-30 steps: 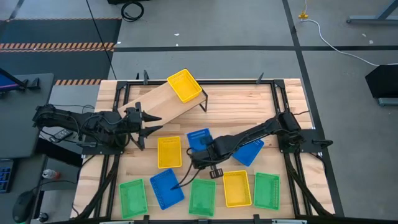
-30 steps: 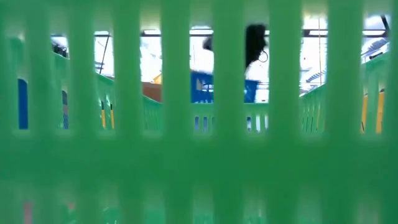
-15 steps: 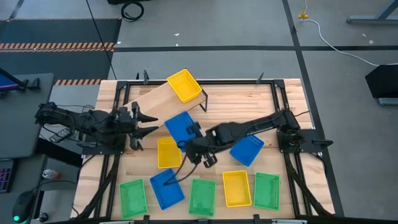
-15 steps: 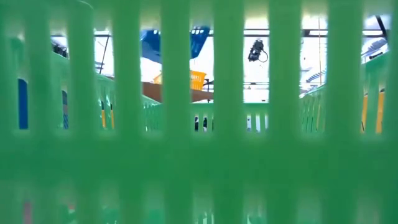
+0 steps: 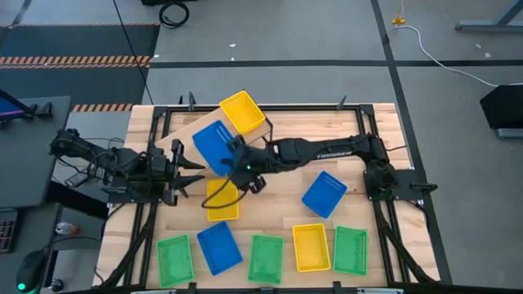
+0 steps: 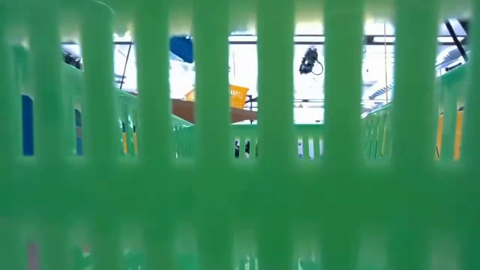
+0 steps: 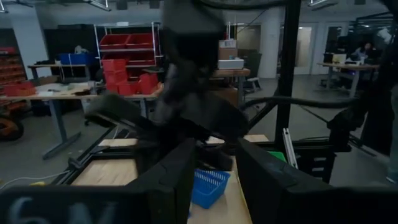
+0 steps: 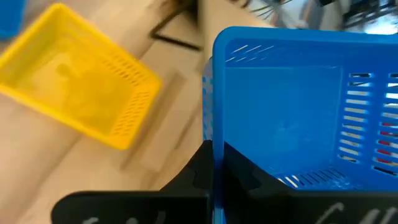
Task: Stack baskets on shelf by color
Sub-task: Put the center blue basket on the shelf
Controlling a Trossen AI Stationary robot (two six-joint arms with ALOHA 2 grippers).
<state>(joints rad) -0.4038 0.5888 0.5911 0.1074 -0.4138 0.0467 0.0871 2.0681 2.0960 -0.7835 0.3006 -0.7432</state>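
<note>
A green mesh wall is blocking nearly all of the low view across the slatted wooden bench (image 5: 351,135). The right pincer (image 5: 242,166), pinching a blue perforated plastic basket (image 5: 214,147), is now holding it over the pale plywood shelf (image 5: 196,131), having carried it leftward. The left pincer (image 5: 192,173) is waiting spread.

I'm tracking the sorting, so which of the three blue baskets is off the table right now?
The blue basket held by the right gripper over the shelf; the other two blue baskets lie flat on the tabletop.

A green basket wall (image 6: 240,187) fills the low view, hiding most of the table. The held blue basket (image 8: 298,106) runs off at 3 o'clock, sharp.
</note>
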